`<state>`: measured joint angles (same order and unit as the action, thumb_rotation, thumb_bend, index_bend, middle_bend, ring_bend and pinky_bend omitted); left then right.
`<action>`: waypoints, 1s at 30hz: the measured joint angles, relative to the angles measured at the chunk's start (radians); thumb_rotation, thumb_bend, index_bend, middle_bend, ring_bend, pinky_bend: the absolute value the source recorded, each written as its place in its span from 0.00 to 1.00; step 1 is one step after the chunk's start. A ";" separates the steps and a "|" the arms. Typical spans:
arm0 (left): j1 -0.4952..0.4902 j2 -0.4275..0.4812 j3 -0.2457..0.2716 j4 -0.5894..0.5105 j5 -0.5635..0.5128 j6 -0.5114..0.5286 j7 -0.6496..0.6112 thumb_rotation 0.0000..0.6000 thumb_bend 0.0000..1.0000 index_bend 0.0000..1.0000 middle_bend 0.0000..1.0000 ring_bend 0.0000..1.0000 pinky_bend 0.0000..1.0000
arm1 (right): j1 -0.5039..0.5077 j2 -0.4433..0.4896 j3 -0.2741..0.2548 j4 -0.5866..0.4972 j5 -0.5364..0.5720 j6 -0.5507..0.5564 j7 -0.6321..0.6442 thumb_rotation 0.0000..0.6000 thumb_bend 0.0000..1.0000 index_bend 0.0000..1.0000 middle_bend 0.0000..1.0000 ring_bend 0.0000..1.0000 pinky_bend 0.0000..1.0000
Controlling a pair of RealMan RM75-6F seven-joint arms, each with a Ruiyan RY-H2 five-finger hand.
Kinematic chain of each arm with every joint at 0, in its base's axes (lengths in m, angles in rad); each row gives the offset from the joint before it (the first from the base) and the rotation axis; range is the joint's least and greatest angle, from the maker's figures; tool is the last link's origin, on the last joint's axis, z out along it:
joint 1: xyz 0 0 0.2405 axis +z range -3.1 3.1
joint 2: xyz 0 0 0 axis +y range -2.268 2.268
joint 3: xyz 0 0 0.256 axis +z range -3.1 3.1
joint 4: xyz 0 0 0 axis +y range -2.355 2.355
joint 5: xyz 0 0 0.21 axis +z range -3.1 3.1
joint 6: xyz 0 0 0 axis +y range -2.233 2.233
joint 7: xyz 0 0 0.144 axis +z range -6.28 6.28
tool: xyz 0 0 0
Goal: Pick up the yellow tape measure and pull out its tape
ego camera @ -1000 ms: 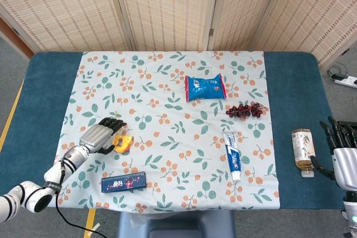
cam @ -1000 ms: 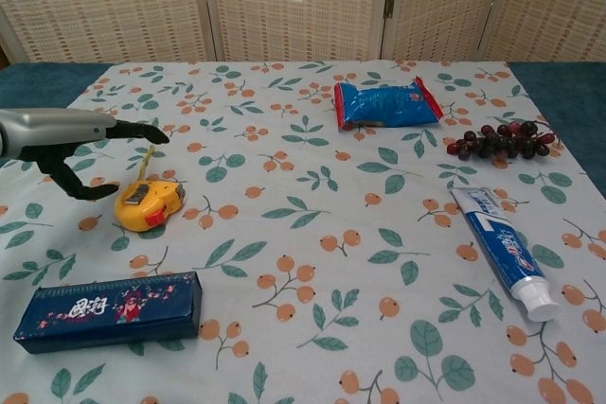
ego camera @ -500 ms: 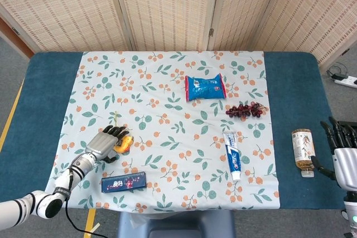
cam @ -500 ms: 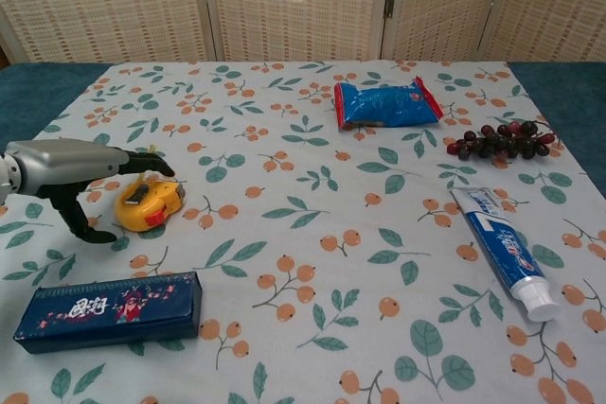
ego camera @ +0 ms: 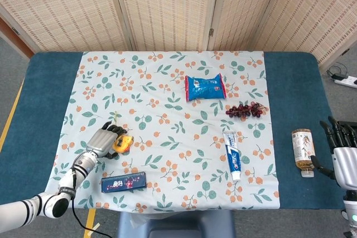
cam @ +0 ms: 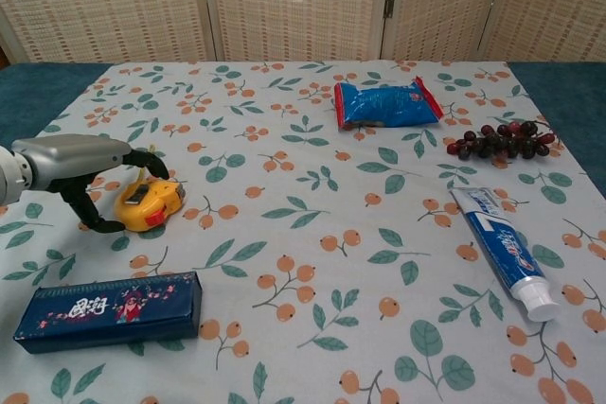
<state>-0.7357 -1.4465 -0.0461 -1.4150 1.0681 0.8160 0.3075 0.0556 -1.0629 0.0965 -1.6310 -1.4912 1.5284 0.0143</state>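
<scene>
The left hand (cam: 80, 169) arches half-open over the yellow tape measure (cam: 150, 203), which lies on the cloth (ego camera: 290, 76) under its fingertips, gripping nothing yet; it should settle lower, then close squarely across the case's sides.

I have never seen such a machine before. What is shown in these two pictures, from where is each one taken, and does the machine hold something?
This is a robot with two arms, each ending in a mechanical hand. The head view looks down from above; the chest view looks from lower, across the table.

On the flowered cloth lie a yellow tape measure, a dark blue box, a toothpaste tube, a blue snack bag and grapes. A bottle lies on the bare table.

The left hand curls around the tape measure, which still rests on the cloth. The right hand holds nothing.
</scene>
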 measured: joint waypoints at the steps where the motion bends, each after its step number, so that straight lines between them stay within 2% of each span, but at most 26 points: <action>1: 0.001 -0.002 -0.001 0.000 -0.005 0.002 0.003 1.00 0.35 0.24 0.23 0.17 0.00 | 0.000 0.000 0.000 0.000 0.000 0.000 0.000 1.00 0.33 0.00 0.02 0.09 0.00; 19: 0.008 -0.027 -0.022 0.011 -0.049 0.009 0.002 1.00 0.36 0.32 0.30 0.23 0.00 | -0.002 0.005 0.001 -0.008 0.005 0.000 -0.006 1.00 0.33 0.00 0.02 0.09 0.00; 22: 0.011 -0.037 -0.025 0.024 -0.044 0.016 -0.009 1.00 0.36 0.37 0.35 0.27 0.04 | -0.001 0.004 0.000 -0.010 0.004 0.000 -0.009 1.00 0.33 0.00 0.02 0.09 0.00; 27: 0.020 -0.054 -0.036 0.059 -0.015 0.034 -0.056 1.00 0.37 0.52 0.49 0.40 0.11 | -0.003 0.006 0.000 -0.015 -0.003 0.008 -0.012 1.00 0.33 0.00 0.03 0.09 0.00; 30: 0.029 -0.060 -0.044 0.072 0.026 0.058 -0.102 1.00 0.37 0.56 0.51 0.43 0.13 | -0.002 0.006 0.000 -0.017 -0.020 0.015 -0.006 1.00 0.33 0.00 0.05 0.10 0.00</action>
<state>-0.7066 -1.5062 -0.0898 -1.3435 1.0944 0.8738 0.2056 0.0537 -1.0564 0.0961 -1.6477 -1.5115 1.5437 0.0084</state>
